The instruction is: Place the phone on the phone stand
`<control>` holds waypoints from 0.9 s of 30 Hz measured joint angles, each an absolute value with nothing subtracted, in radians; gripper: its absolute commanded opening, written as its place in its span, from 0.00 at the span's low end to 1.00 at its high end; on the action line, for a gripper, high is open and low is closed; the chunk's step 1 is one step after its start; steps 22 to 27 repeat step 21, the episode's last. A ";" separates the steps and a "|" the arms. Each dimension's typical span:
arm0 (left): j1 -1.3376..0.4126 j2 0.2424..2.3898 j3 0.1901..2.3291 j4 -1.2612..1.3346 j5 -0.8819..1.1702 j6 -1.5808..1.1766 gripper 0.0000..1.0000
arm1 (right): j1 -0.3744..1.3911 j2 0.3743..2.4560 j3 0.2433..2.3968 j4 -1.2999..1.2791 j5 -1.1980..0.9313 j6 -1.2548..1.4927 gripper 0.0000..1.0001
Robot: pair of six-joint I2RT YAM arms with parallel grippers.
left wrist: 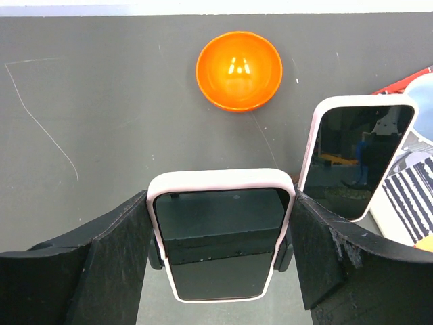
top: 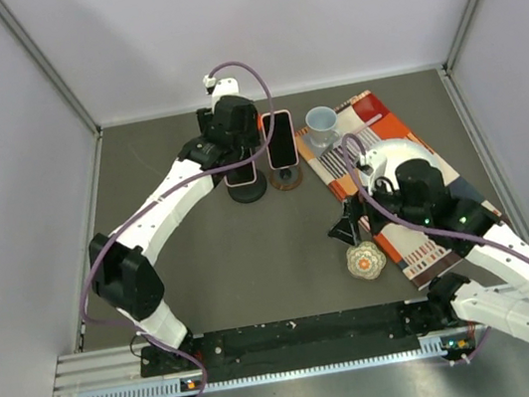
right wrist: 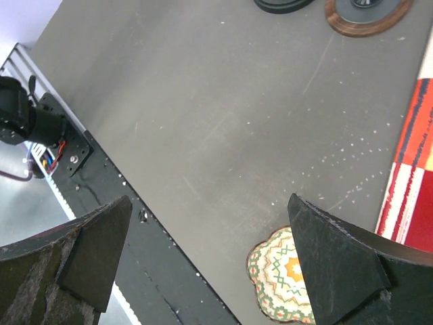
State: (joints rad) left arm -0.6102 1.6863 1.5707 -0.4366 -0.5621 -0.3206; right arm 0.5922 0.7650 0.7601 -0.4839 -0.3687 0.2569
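**What the Three Views Conceal**

From above, the left end effector [top: 240, 165] covers the top of the phone [top: 241, 175] it clasps. The black stand [top: 248, 193] beneath shows only its round foot. In the left wrist view, the second phone [left wrist: 355, 159] loses its lower corner behind a finger [left wrist: 338, 264]. The mug [left wrist: 425, 88] and the patterned mat [left wrist: 413, 193] are cut by the right edge. In the right wrist view, the top edge clips the wooden base [right wrist: 369, 13]. The coaster [right wrist: 281, 271] is cropped at the bottom and partly masked by a finger [right wrist: 338, 264]. The right arm [top: 517, 269] leaves the overhead view at the lower right corner.
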 measured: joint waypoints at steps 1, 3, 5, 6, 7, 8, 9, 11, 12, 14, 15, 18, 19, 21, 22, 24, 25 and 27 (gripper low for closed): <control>-0.606 1.686 1.571 -0.437 -0.557 -0.326 0.76 | 0.592 0.761 0.760 -0.487 -0.354 0.265 0.99; -0.600 1.684 1.571 -0.435 -0.549 -0.332 0.99 | 0.592 0.745 0.760 -0.500 -0.318 0.281 0.99; -0.596 1.676 1.570 -0.435 -0.536 -0.341 0.99 | 0.592 0.722 0.761 -0.517 -0.269 0.293 0.99; -0.594 1.669 1.570 -0.432 -0.531 -0.344 0.99 | 0.592 0.712 0.763 -0.525 -0.246 0.297 0.99; -0.593 1.658 1.570 -0.433 -0.523 -0.347 0.99 | 0.592 0.706 0.772 -0.543 -0.215 0.300 0.99; -0.590 1.640 1.570 -0.434 -0.511 -0.350 0.99 | 0.592 0.699 0.784 -0.560 -0.176 0.304 0.99; -0.589 1.623 1.570 -0.434 -0.505 -0.352 0.99 | 0.592 0.696 0.797 -0.575 -0.149 0.307 0.99; -0.588 1.579 1.571 -0.436 -0.484 -0.357 0.99 | 0.592 0.693 0.835 -0.615 -0.073 0.311 0.99; -0.587 1.550 1.571 -0.441 -0.476 -0.361 0.99 | 0.592 0.693 0.855 -0.635 -0.025 0.312 0.99; -0.587 1.486 1.571 -0.458 -0.457 -0.364 0.99 | 0.592 0.687 0.896 -0.673 0.076 0.316 0.99; -0.585 1.449 1.570 -0.464 -0.447 -0.365 0.99 | 0.593 0.682 0.915 -0.697 0.131 0.317 0.99; -0.583 1.308 1.541 -0.471 -0.403 -0.357 0.99 | 0.592 0.670 0.974 -0.772 0.273 0.313 0.99; -0.583 1.262 1.527 -0.471 -0.392 -0.351 0.99 | 0.592 0.664 0.999 -0.794 0.318 0.306 0.99; -0.583 1.144 1.504 -0.473 -0.360 -0.329 0.99 | 0.592 0.643 1.050 -0.829 0.389 0.281 0.99; -0.583 1.144 1.504 -0.473 -0.360 -0.329 0.99 | 0.592 0.643 1.050 -0.829 0.389 0.281 0.99; -0.583 1.144 1.504 -0.473 -0.360 -0.329 0.99 | 0.592 0.643 1.050 -0.829 0.389 0.281 0.99; -0.583 1.144 1.504 -0.473 -0.360 -0.329 0.99 | 0.592 0.643 1.050 -0.829 0.389 0.281 0.99; -0.583 1.144 1.504 -0.473 -0.360 -0.329 0.99 | 0.592 0.643 1.050 -0.829 0.389 0.281 0.99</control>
